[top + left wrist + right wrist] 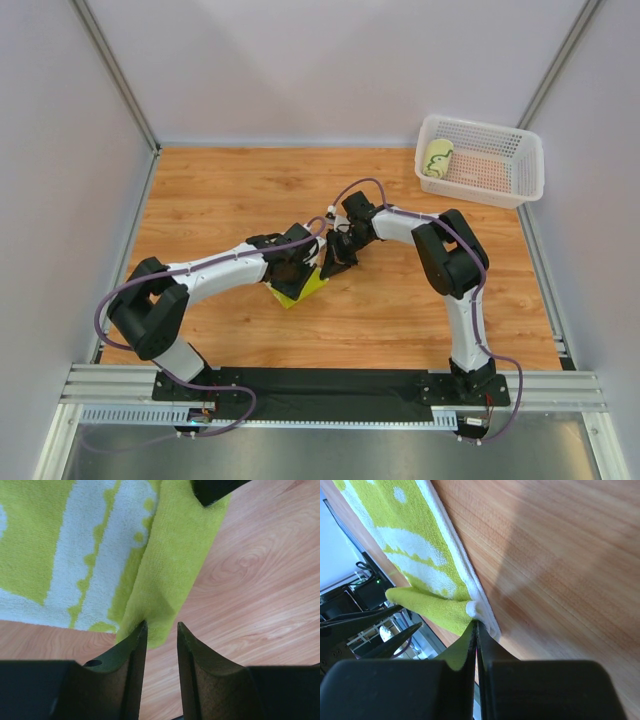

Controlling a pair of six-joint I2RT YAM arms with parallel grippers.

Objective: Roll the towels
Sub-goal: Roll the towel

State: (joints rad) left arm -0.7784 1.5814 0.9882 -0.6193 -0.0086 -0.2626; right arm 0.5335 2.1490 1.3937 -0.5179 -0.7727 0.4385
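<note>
One towel (300, 289), lime-green and white, lies folded small on the wooden table between both arms. My right gripper (336, 262) (476, 622) is shut, its tips pinching the white hem and the green flap of the towel (405, 535). My left gripper (292, 266) (161, 625) stands slightly open at the flap's opposite corner. The left fingertip touches the towel (100, 545), and bare wood shows through the gap. The right fingertip (212, 490) rests at the flap's far edge. A second towel (437, 158) lies rolled up in the basket.
A white perforated basket (482, 126) stands at the back right corner of the table. Grey walls with metal posts close in the table on three sides. A black base plate (320, 385) holds the arms at the near edge.
</note>
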